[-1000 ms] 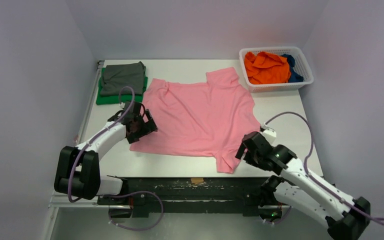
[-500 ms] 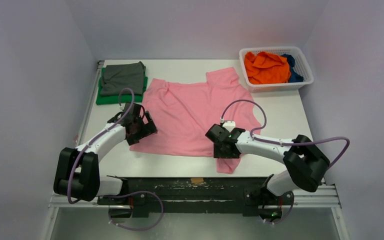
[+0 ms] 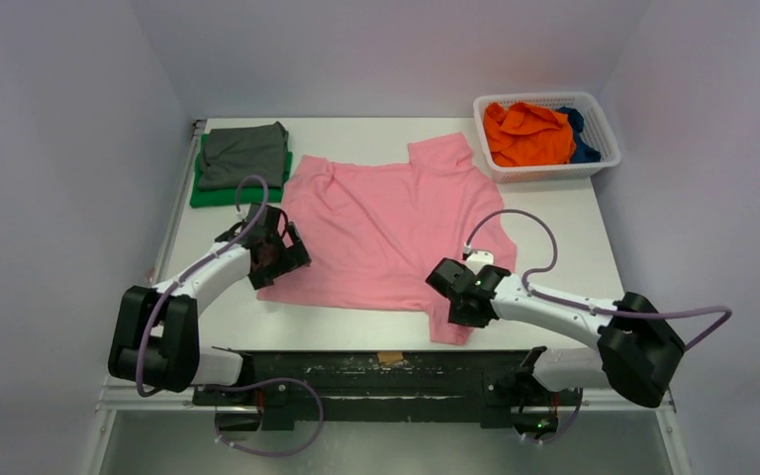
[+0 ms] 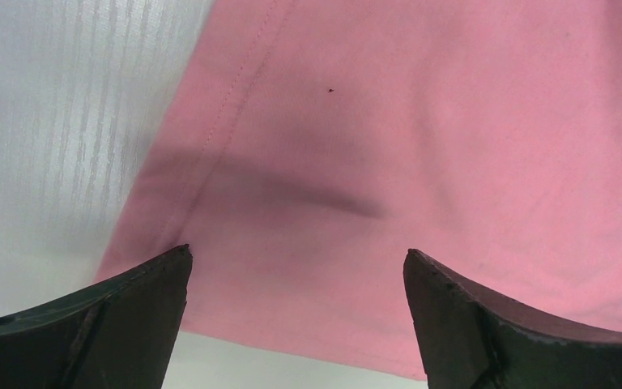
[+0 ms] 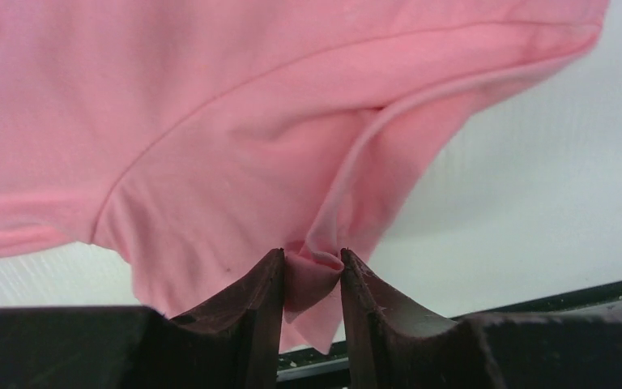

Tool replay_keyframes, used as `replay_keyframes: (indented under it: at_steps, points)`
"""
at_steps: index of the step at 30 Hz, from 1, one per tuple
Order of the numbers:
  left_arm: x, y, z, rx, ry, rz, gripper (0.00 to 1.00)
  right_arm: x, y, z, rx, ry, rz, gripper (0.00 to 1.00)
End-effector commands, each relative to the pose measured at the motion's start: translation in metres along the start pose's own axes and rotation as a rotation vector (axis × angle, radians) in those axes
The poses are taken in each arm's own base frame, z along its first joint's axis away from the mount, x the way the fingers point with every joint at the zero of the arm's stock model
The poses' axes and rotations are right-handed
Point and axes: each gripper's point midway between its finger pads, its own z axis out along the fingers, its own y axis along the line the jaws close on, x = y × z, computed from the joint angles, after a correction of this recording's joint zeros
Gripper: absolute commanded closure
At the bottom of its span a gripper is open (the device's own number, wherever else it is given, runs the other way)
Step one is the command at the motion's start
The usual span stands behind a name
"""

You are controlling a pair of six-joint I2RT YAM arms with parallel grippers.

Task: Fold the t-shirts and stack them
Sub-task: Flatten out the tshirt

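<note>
The pink t-shirt [image 3: 386,233] lies spread flat in the middle of the table. My right gripper [image 3: 462,297] is at its near right sleeve. In the right wrist view the jaws [image 5: 312,258] pinch a bunched fold of the pink sleeve [image 5: 316,279]. My left gripper [image 3: 279,252] hovers open over the shirt's near left edge. Its wide-apart fingers [image 4: 296,255] frame pink cloth [image 4: 421,121] with nothing held. A folded grey t-shirt [image 3: 242,150] rests on a folded green one [image 3: 220,193] at the far left.
A white mesh basket [image 3: 539,173] at the far right corner holds an orange t-shirt [image 3: 526,134] and a dark blue one [image 3: 582,139]. The table's near edge [image 3: 386,341] runs just below the pink sleeve. White walls enclose the table.
My right arm moved down a little at the near sleeve and its jaws closed on the cloth. The left arm stayed in place, open.
</note>
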Motion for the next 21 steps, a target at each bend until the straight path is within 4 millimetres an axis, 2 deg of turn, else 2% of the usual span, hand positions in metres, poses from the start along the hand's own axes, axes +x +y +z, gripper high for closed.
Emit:
replay_keyframes:
  at_steps: [1,5,9,11,14,16,18,20,21]
  points:
    - [-0.009,-0.001,0.001,-0.012,-0.029,-0.011,0.0,0.006,-0.022,-0.003,0.033,-0.018,0.06,0.71]
    - [-0.01,0.0,0.001,-0.018,-0.032,-0.011,0.0,0.013,-0.023,0.001,0.022,-0.002,0.061,0.77]
    - [-0.01,0.001,0.0,-0.025,-0.03,-0.012,0.0,0.013,-0.027,0.001,0.035,-0.013,0.09,1.0]
    - [-0.011,0.002,-0.001,-0.029,-0.034,-0.014,0.0,0.008,-0.039,-0.005,0.082,-0.044,0.153,1.0]
    - [-0.012,0.003,-0.002,-0.03,-0.042,-0.019,0.0,0.007,-0.079,-0.027,0.209,-0.082,0.282,1.0]
    - [-0.011,0.003,-0.004,-0.031,-0.041,-0.022,0.0,0.007,-0.076,-0.04,0.128,-0.076,0.365,0.99]
    - [-0.01,0.003,-0.005,-0.029,-0.038,-0.026,0.0,0.008,-0.081,-0.051,0.084,-0.079,0.445,0.86]
    - [-0.011,0.004,-0.008,-0.028,-0.045,-0.029,0.0,0.013,-0.09,-0.061,0.051,-0.07,0.529,0.82]
    - [-0.012,0.004,-0.01,-0.029,-0.054,-0.03,0.0,0.014,-0.088,-0.065,0.002,-0.062,0.554,0.8]
